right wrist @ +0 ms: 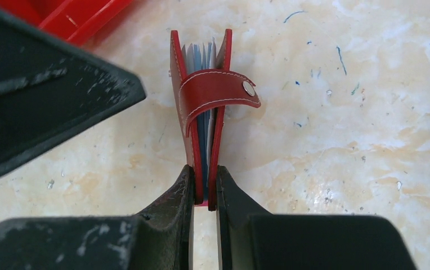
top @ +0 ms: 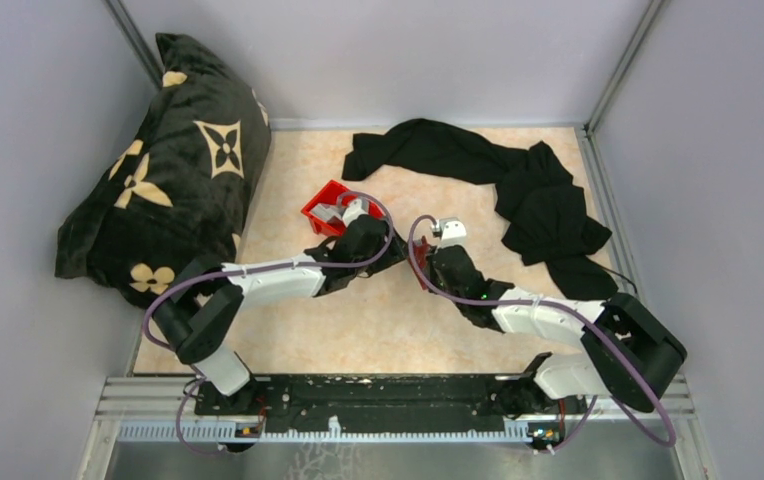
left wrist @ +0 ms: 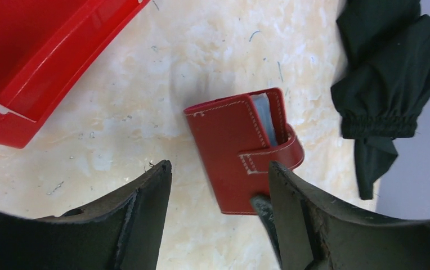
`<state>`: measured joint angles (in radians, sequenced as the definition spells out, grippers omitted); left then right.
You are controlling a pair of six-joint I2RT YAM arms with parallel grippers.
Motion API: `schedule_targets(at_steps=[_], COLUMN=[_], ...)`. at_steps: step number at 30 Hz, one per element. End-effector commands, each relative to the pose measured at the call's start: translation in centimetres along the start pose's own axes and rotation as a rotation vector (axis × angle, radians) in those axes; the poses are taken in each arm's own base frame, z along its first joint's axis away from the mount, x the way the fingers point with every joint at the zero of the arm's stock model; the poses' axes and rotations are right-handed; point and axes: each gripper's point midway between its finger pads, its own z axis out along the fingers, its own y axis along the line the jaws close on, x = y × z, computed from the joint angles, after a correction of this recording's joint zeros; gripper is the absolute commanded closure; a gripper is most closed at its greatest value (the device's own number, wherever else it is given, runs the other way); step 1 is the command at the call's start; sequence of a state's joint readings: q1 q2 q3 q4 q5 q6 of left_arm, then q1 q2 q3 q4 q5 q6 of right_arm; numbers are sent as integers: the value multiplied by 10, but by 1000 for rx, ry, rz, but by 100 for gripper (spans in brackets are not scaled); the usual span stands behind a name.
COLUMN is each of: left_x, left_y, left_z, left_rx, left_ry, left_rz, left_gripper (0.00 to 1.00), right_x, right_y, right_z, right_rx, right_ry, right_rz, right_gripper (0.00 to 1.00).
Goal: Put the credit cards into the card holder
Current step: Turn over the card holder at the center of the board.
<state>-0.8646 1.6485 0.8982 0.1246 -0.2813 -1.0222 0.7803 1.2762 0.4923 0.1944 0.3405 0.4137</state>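
The dark red card holder [right wrist: 200,95] is held up on edge above the table, folded, with its strap loose and the metal snap [right wrist: 249,88] undone. Pale grey-blue sheets [right wrist: 204,56] show between its covers; I cannot tell cards from pockets. No loose credit cards are in view. My right gripper [right wrist: 206,188] is shut on the holder's near edge. In the left wrist view the holder [left wrist: 229,140] lies just ahead of my left gripper [left wrist: 218,169], which is open and empty. In the top view both grippers, left [top: 398,250] and right [top: 426,262], meet at the table's middle and mostly hide the holder.
A bright red plastic bin [top: 320,212] sits just behind the left gripper and also shows in the left wrist view [left wrist: 44,56]. A black garment [top: 518,190] lies at the back right. A black patterned pillow [top: 168,170] fills the left side.
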Motion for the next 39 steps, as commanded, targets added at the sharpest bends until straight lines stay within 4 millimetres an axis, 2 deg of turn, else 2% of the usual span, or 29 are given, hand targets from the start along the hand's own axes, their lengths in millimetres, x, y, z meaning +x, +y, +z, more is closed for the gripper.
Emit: schedule_targets(at_steps=[1, 6, 17, 27, 39], left_x=[-5, -6, 13, 26, 35], left_y=[-23, -33, -44, -41, -26], left_z=[-7, -8, -8, -13, -8], left_rx=[107, 148, 206, 210, 155], left_ry=[60, 99, 224, 285, 311], left_rz=[-85, -121, -137, -137, -106], left_gripper=[30, 29, 29, 30, 32], right_x=[-4, -4, -1, -2, 6], right_y=[4, 13, 29, 37, 60], right_z=[-8, -9, -10, -11, -10], right_rx=[42, 48, 64, 82, 127], right_ry=[-40, -62, -74, -84, -52], right_rz=[-81, -129, -209, -251, -391], right_gripper=[100, 100, 100, 100, 100])
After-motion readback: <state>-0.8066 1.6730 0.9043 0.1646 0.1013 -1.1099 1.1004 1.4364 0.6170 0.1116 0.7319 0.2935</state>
